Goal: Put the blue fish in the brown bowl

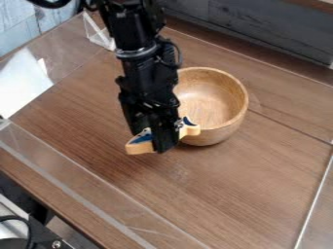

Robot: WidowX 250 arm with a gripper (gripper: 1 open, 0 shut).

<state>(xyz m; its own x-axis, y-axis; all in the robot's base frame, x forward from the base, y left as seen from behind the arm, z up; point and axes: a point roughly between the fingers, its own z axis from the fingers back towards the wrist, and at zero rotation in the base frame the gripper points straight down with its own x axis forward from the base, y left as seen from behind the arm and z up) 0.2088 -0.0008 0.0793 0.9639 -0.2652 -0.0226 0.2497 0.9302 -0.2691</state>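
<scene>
Right now my gripper (162,142) is clamped on the blue fish (155,139), holding it clear of the dark wood-grain table (247,185), just left of the brown bowl (208,105). Its long axis runs left-near to right-far — blue tail toward the bowl, tan wooden end toward the near-left. It is small and flat; the bowl is round, thick-walled, pale-grained.

Your work surface: dark brown wood-grain table (247,185), glossy, light reflecting near left edge. You have brown bowl (215,102) resting directly on it, right of centre. White sheet (19,83) lies at far left edge, partly cut off.
</scene>
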